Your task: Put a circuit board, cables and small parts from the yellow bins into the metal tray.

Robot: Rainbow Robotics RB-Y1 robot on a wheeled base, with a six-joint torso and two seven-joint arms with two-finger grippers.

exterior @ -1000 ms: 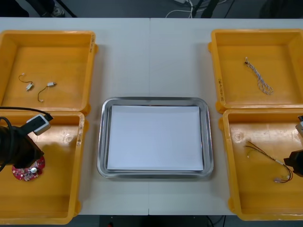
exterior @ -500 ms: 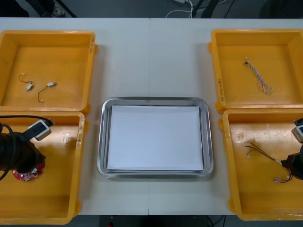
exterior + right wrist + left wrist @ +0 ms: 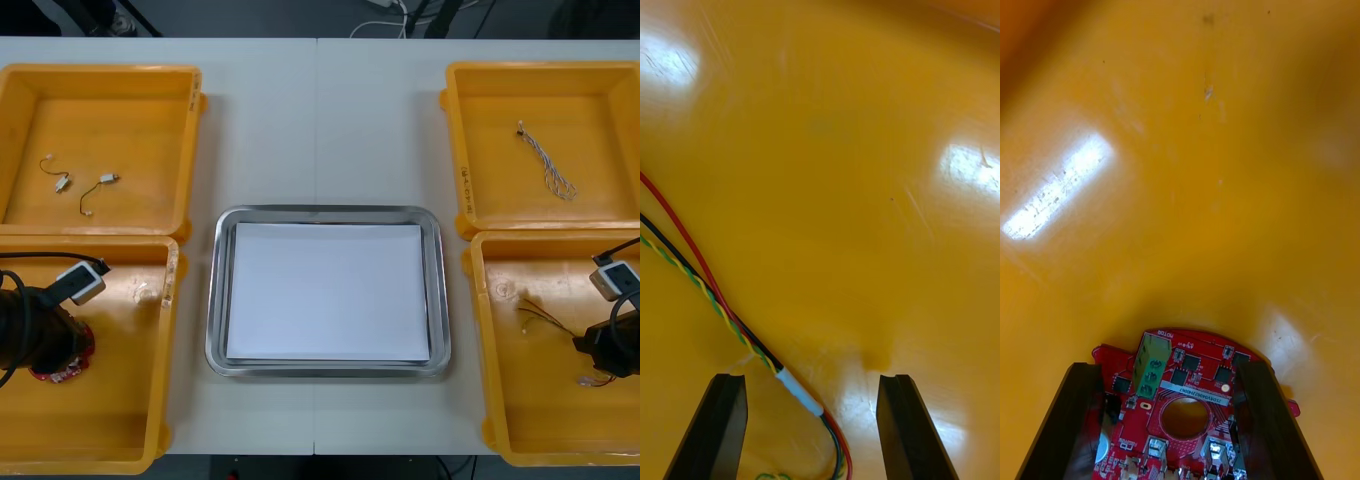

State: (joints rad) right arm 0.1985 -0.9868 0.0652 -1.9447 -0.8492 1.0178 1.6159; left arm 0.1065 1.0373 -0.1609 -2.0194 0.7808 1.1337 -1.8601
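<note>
1. Step in hand: the first pick-ups. Left hand is open astride the one circuit board, in the bin left of the metal tray.
2. Right hand is open astride the one red-and-yellow cable, right of the tray.
3. Next, I judge: close both, lift, carry to the tray.
4. Count: four yellow bins; two small metal parts far-left of the tray; one twisted cable far-right.

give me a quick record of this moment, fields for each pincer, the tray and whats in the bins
left pincer: open, fingers either side of the red circuit board, in the near left bin
right pincer: open, astride the red and yellow cable, in the near right bin
metal tray: white inside, no items in it yet
far left bin: two small metal parts with thin wires
far right bin: twisted blue and white cable
</note>
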